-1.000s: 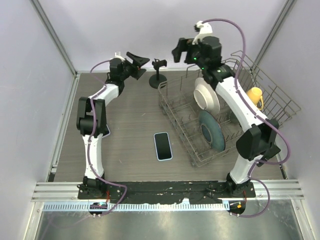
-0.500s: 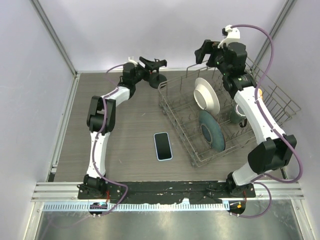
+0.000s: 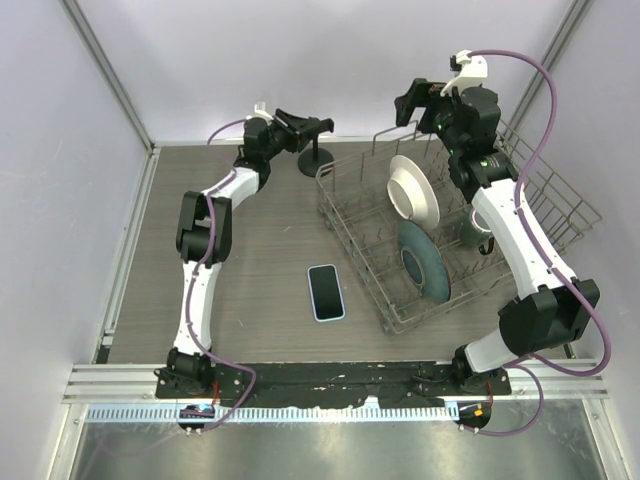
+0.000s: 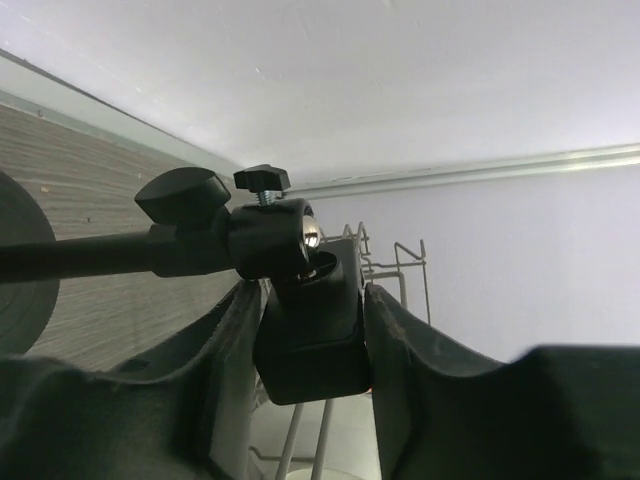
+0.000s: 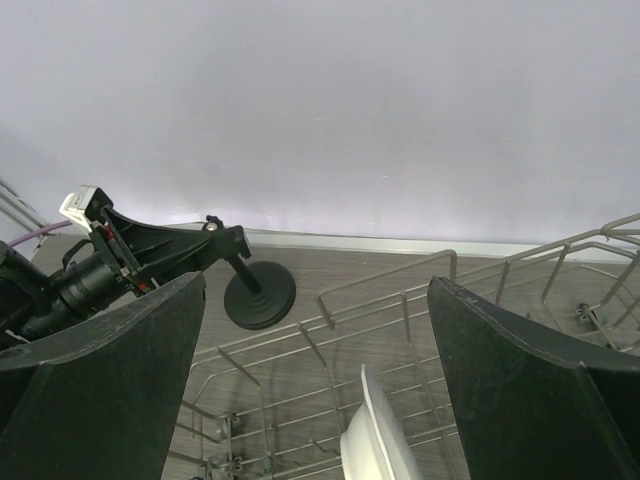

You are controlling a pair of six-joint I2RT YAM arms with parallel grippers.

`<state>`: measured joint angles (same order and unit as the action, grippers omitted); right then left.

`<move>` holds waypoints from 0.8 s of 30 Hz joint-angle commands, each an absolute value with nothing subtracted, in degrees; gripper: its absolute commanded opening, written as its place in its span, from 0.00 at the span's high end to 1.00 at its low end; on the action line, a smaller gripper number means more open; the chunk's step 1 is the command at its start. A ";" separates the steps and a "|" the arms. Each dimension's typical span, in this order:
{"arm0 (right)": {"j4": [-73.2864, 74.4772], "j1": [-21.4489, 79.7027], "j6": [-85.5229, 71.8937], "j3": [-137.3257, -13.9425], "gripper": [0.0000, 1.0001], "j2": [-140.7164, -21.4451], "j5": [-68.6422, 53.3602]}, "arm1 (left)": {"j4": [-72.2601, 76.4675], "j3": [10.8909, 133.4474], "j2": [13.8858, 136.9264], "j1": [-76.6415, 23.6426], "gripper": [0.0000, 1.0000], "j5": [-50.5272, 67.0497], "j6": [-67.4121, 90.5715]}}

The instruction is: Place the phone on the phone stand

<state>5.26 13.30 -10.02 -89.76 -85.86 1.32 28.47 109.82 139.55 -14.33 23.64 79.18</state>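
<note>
The phone (image 3: pixel 325 292) lies flat, screen up, on the table's middle, with neither gripper near it. The black phone stand (image 3: pixel 316 158) has its round base by the back wall. My left gripper (image 3: pixel 308 126) is shut on its clamp head (image 4: pixel 310 340): both fingers press the black block's sides. The post (image 4: pixel 90 255) runs left to the disc base (image 4: pixel 20 270). My right gripper (image 3: pixel 415 100) hangs open and empty above the rack's far end. In the right wrist view the stand's base (image 5: pixel 260 295) shows beyond the open right gripper (image 5: pixel 318 380).
A wire dish rack (image 3: pixel 350 215) fills the right half of the table, just right of the stand. It holds a white bowl (image 3: pixel 415 190), a grey-blue plate (image 3: pixel 422 258) and a dark mug (image 3: pixel 478 228). Walls close the back and sides.
My left gripper swung right to the stand's head and closed on it. My right arm moved right, away from the stand, and stayed open.
</note>
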 commanded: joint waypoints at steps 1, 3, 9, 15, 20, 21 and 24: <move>3.25 13.27 -8.88 -90.17 0.02 -85.78 2.73 | 28.92 114.17 140.10 -13.80 0.72 25.57 78.66; 3.34 13.27 -9.49 -90.26 0.02 -85.87 1.50 | 28.74 112.43 138.61 -13.19 0.87 26.63 78.58; 4.04 13.45 -12.30 -90.88 0.02 -86.31 -3.77 | 26.90 97.77 125.87 -9.32 1.00 29.52 74.44; 4.39 19.67 -11.70 -91.32 0.02 -86.48 -5.45 | 24.44 83.71 114.12 -5.54 1.00 41.02 75.32; 8.43 26.27 -8.01 -95.09 0.02 -88.85 -3.17 | 19.90 72.18 105.74 -3.69 1.00 48.94 72.35; 8.87 28.11 -7.56 -95.53 0.02 -89.47 -2.82 | 18.47 71.03 102.95 -3.26 1.00 50.43 69.72; 9.23 31.36 -6.68 -96.06 0.02 -89.56 -2.37 | 15.91 66.63 99.15 -2.64 1.00 52.29 66.98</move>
